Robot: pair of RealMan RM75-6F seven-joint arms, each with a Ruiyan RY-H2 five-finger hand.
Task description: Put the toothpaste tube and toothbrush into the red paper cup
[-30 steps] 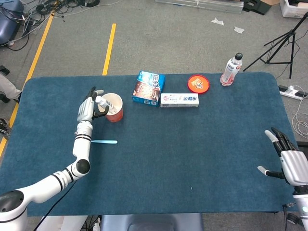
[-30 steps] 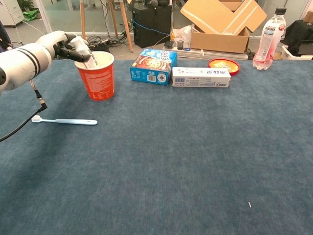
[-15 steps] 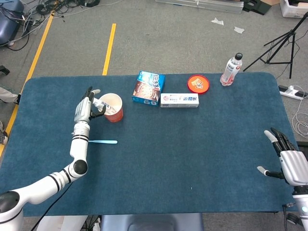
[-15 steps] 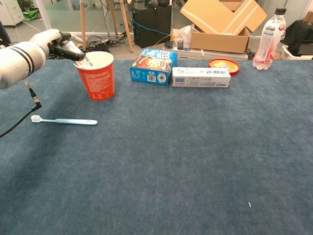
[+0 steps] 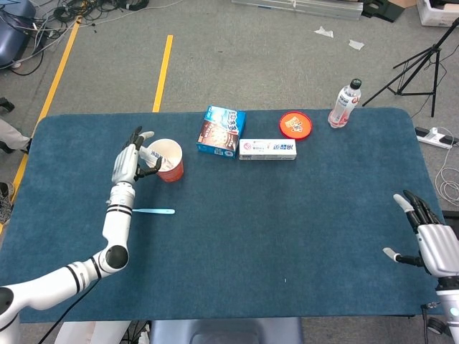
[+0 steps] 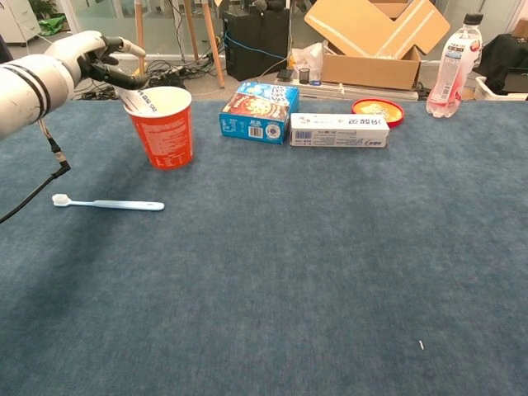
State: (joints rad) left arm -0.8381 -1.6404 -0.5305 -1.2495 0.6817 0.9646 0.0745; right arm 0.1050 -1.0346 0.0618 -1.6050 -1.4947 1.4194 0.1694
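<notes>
Step in hand: toothpaste tube (image 6: 139, 101) leans inside the red paper cup (image 6: 166, 128), top poking past the rim. My left robot hand (image 5: 131, 162) hovers beside it, fingers spread; contact seems ended, though the view is unclear. Right robot hand (image 5: 428, 240): idle, fingers apart. Toothbrush (image 6: 108, 204) lies on the bench (image 6: 330, 272) near the cup. Next: lower onto its handle and pinch.

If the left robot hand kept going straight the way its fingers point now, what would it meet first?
Most likely the toothpaste tube leaning in the red paper cup, then the cup's rim. The left robot hand hovers just beside them, fingers spread toward the cup; whether it touches the tube is unclear.
</notes>
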